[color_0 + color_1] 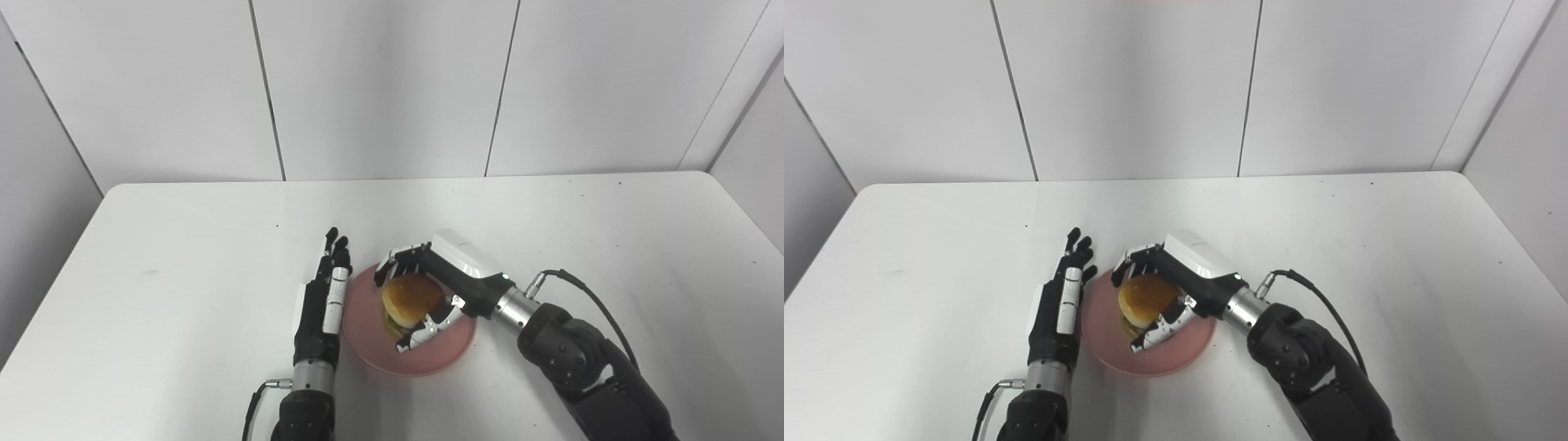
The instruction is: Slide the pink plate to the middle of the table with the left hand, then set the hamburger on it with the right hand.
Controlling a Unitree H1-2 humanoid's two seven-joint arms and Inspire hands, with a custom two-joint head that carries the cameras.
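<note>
Right robot hand (422,294) around hamburger (409,299)

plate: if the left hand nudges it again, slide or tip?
Probably slides: the plate looks shallow and lies flat on the smooth table. The burger on it adds weight, so tipping seems unlikely. The left hand lies alongside its rim.

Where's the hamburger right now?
The hamburger is over the pink plate, near the table's front centre, enclosed by the right hand; the left hand stands just left.
</note>
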